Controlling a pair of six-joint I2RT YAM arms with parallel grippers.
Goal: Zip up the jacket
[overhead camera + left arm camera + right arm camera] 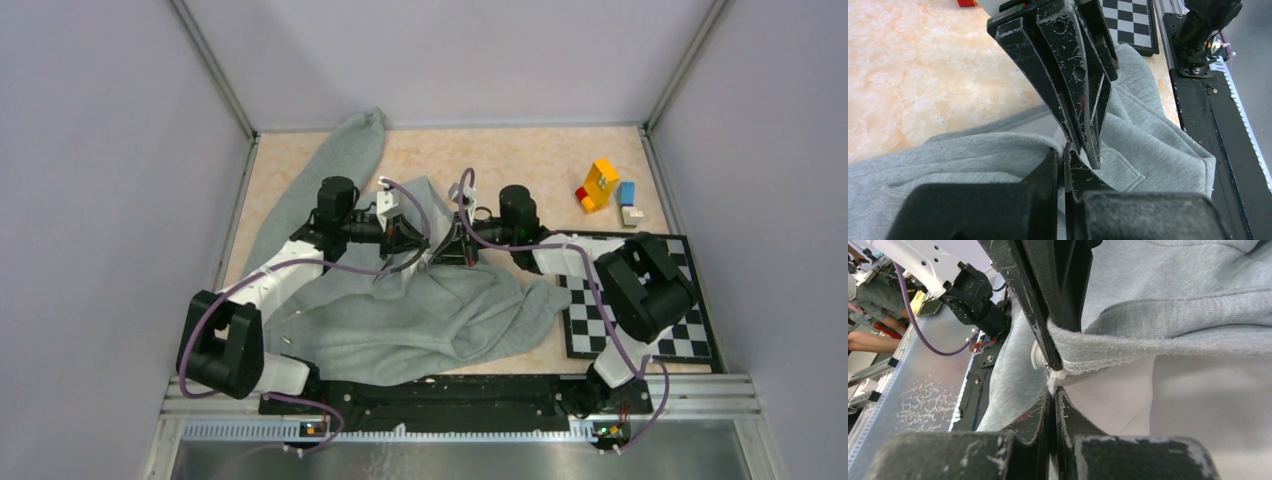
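The light grey fleece jacket (pixel 420 320) lies rumpled across the middle of the table, one sleeve (pixel 330 170) reaching to the back left. My left gripper (pixel 408 240) and right gripper (pixel 448 245) meet tip to tip over its raised middle. In the left wrist view my left gripper (pixel 1065 150) is shut on a fold of the jacket (pixel 973 150), with the right gripper's fingers (pixel 1073 85) coming down just beside it. In the right wrist view my right gripper (pixel 1053 390) is shut on the jacket's front edge (pixel 1128 347) by a white zipper part (pixel 1038 356). White lining (pixel 1198 400) shows.
A black-and-white chessboard (pixel 640 315) lies at the right, partly under the right arm. Yellow, red, blue and white toy blocks (pixel 600 186) stand at the back right. A black rail (pixel 440 395) runs along the near edge. Walls close in the table.
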